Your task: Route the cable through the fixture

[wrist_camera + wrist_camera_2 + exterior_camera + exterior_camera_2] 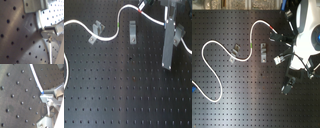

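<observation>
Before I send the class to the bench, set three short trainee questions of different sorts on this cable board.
1. True or false: along the cable, the green band lies nearer the pincer than the red band does.
2. Pick one. The cable lies on: A) a wooden bench, B) a black perforated board, C) a cloth.
3. Fill in: in the first exterior view, the band that sits between the left fixture and the middle fixture is ____.

Key: 1 false; 2 B; 3 green.
</observation>
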